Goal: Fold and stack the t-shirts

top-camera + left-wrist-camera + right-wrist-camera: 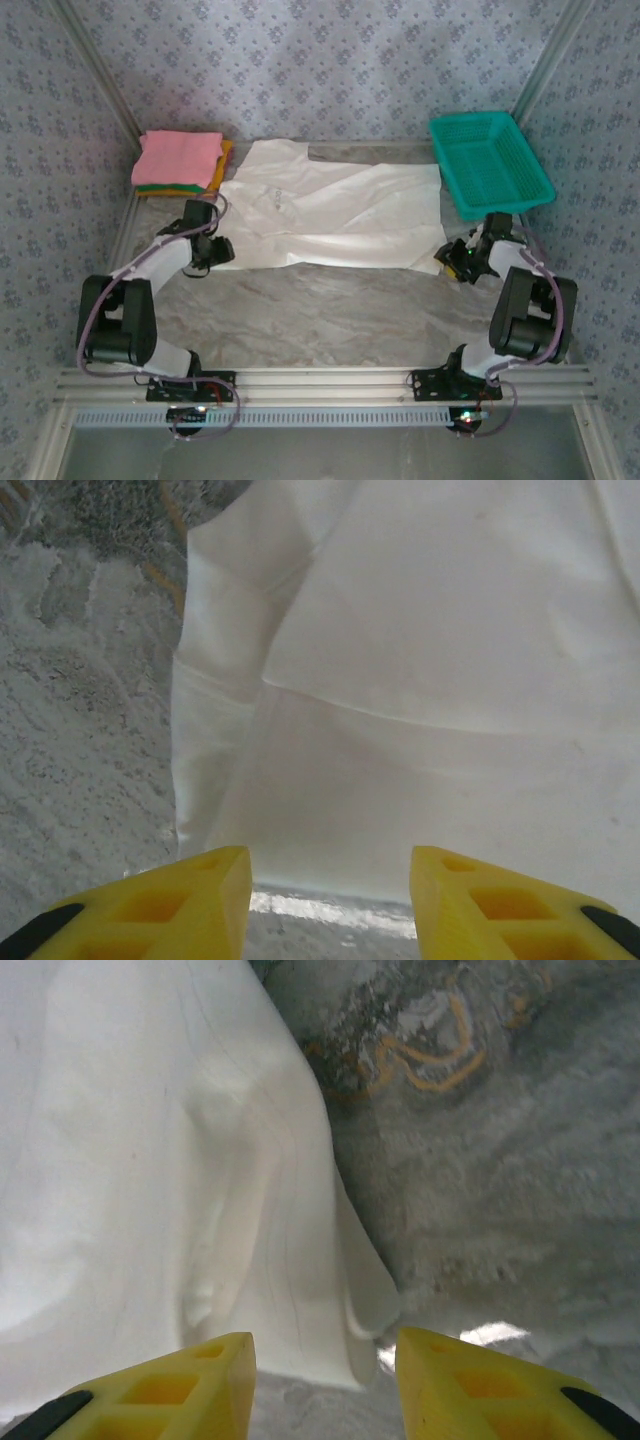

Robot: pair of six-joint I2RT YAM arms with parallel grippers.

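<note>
Two grippers stood half-spread and empty: I had my left gripper (330,885) at the 8 o'clock corner of the flat white t-shirt (330,215), and my right gripper (325,1365) at its 4 o'clock corner. At 10 o'clock lay the stack of folded shirts (180,165), pink on top.

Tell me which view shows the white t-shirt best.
Top external: the whole white t-shirt lies spread flat, between the folded stack and the teal basket. Left wrist catches its near left edge ahead of the yellow fingers; right wrist, its near right corner.
</note>
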